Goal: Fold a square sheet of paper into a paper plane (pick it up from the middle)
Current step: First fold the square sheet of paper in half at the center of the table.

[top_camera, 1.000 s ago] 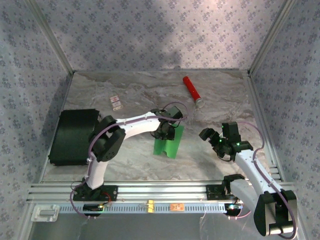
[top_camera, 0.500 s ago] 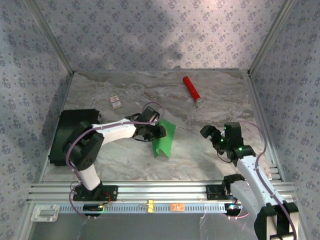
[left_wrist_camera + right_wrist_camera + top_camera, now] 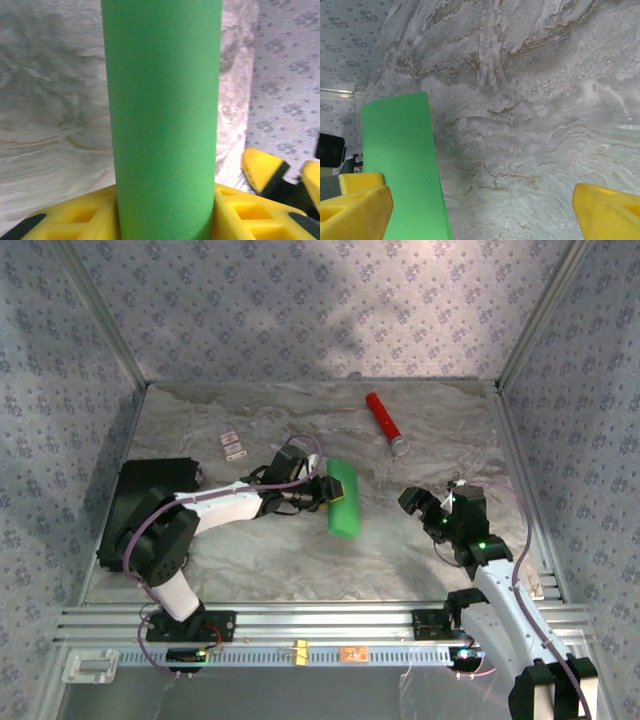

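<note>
The square sheet of paper is bright green and bowed into a rounded loop, lifted off the table at mid-table. My left gripper is shut on its near edge. In the left wrist view the sheet rises as a wide curved band between the yellow jaws of my left gripper. My right gripper hangs open to the right of the sheet, apart from it. In the right wrist view the paper stands at the left, beside the left finger of my right gripper, with bare marble between the fingers.
A red cylinder lies at the back right of the marble table. A black flat box sits at the left edge, beside the left arm. A small white card lies at the back left. Patterned walls close in three sides.
The left gripper has swung the sheet up and round, so it went from a bent sheet low at the table to a lifted, bowed loop lying front to back. The right gripper has shifted slightly towards it.
</note>
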Controlling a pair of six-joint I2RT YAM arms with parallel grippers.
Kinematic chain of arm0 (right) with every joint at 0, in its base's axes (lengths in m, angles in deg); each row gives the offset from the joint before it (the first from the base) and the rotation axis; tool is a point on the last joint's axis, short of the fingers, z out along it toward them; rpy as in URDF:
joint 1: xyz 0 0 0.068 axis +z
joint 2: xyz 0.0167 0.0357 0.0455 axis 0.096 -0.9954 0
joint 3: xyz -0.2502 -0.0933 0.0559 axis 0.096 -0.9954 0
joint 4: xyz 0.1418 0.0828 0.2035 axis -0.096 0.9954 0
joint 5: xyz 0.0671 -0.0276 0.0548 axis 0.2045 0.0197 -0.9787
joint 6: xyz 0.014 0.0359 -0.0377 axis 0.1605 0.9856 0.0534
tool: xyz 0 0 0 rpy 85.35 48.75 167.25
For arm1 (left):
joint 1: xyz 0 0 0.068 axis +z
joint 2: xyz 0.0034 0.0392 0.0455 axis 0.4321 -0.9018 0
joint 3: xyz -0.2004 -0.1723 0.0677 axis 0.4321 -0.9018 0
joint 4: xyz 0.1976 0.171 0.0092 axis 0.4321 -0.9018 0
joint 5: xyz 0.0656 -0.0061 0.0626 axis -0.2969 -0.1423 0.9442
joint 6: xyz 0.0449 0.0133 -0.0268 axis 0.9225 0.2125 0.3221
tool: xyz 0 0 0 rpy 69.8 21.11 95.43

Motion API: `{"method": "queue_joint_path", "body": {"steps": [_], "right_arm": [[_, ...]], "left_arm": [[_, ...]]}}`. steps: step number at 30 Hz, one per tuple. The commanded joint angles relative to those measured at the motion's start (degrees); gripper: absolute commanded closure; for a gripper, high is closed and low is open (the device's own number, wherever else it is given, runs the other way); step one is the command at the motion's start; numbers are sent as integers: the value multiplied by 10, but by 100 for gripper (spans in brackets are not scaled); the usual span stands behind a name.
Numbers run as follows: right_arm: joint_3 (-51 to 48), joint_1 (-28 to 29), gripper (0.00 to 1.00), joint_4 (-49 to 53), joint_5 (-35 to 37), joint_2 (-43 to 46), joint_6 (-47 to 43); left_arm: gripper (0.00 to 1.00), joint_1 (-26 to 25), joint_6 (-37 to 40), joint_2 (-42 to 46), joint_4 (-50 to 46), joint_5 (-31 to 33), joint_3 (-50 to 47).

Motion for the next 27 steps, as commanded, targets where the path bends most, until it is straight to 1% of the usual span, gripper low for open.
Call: {"method": "queue_joint_path", "body": {"steps": [1, 4, 9, 13, 15, 21, 27], "right_arm": [[1, 4, 6, -14, -19, -7, -14], [4, 7, 7, -26, -31, -17, -14], [17, 20, 8, -46, -52, -41, -25], [32, 40, 9, -61, -60, -67, -38], [40, 53, 9, -64, -57, -80, -44], [54, 83, 9, -74, -41, -116, -50], [57, 95, 10, -78, -31, -133, -52]], "left_arm": [[57, 2, -30, -10, 76, -44, -7], [57, 2, -57, -22, 129, -58, -21], [58, 2, -57, -36, 137, -61, -29], [58, 2, -67, -57, 158, -63, -41], [58, 1, -71, -66, 169, -61, -45], [59, -3, -59, -86, 159, -48, -49], [59, -2, -53, -103, 170, -36, -66]]}}
